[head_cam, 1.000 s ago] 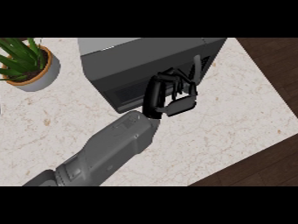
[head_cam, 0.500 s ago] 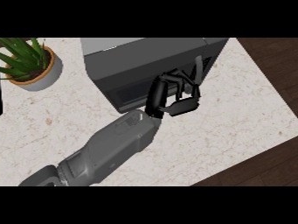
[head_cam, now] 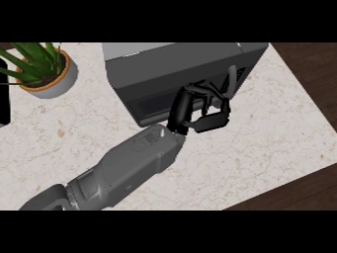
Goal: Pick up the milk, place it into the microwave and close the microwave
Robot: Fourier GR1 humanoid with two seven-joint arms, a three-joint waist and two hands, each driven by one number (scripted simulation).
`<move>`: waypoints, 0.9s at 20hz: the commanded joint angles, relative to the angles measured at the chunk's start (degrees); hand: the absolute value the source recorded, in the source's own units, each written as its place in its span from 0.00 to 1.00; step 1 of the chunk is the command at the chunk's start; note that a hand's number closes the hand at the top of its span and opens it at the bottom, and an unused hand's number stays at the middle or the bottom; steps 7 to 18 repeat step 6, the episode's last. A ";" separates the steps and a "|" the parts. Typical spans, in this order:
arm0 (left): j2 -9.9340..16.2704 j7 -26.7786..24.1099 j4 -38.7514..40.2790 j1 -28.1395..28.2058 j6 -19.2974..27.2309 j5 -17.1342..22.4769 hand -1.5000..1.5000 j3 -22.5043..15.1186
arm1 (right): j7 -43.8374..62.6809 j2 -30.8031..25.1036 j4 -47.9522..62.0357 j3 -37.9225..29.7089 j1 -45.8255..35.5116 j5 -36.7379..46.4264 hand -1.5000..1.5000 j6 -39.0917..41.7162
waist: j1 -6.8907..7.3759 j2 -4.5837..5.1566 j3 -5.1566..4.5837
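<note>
Milk isn't visible anywhere, so presumably it's inside the microwave already, and the left hand with fingers curled on nothing at the door front could easily slide off the door and leave it ajar.

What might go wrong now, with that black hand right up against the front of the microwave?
The hand sits against the microwave front, and I cannot tell whether the door is fully shut, so it may be left ajar. The curled fingers lie close to the door handle and might snag it as the arm pulls away. The milk is not visible from here, so nothing confirms it is inside. The potted plant stands well clear.
</note>
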 commanded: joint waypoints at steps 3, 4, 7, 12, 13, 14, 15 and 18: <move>0.15 0.53 9.40 3.74 1.94 3.49 0.00 3.47 | 0.65 -1.77 -1.81 -1.25 1.77 -1.70 0.00 -0.14 | 2.40 -0.04 -0.21; 0.13 0.54 8.92 3.73 1.72 3.94 0.00 3.10 | 0.77 -1.36 -1.52 -0.94 2.40 -1.98 0.00 -0.53 | 2.17 0.25 -0.18; 0.13 0.14 9.45 3.92 1.23 4.30 0.00 2.89 | 1.05 -2.30 -1.98 -1.73 2.80 -2.83 0.00 -0.83 | 2.56 0.03 -0.23; 0.13 0.14 9.45 3.92 1.23 4.30 0.00 2.89 | 1.05 -2.30 -1.98 -1.73 2.80 -2.83 0.00 -0.83 | 2.56 0.03 -0.23; 0.13 0.14 9.45 3.92 1.23 4.30 0.00 2.89 | 1.05 -2.30 -1.98 -1.73 2.80 -2.83 0.00 -0.83 | 2.56 0.03 -0.23; 0.13 0.14 9.45 3.92 1.23 4.30 0.00 2.89 | 1.05 -2.30 -1.98 -1.73 2.80 -2.83 0.00 -0.83 | 2.56 0.03 -0.23; 0.13 0.14 9.45 3.92 1.23 4.30 0.00 2.89 | 1.05 -2.30 -1.98 -1.73 2.80 -2.83 0.00 -0.83 | 2.56 0.03 -0.23; 0.13 0.14 9.45 3.92 1.23 4.30 0.00 2.89 | 1.05 -2.30 -1.98 -1.73 2.80 -2.83 0.00 -0.83 | 2.56 0.03 -0.23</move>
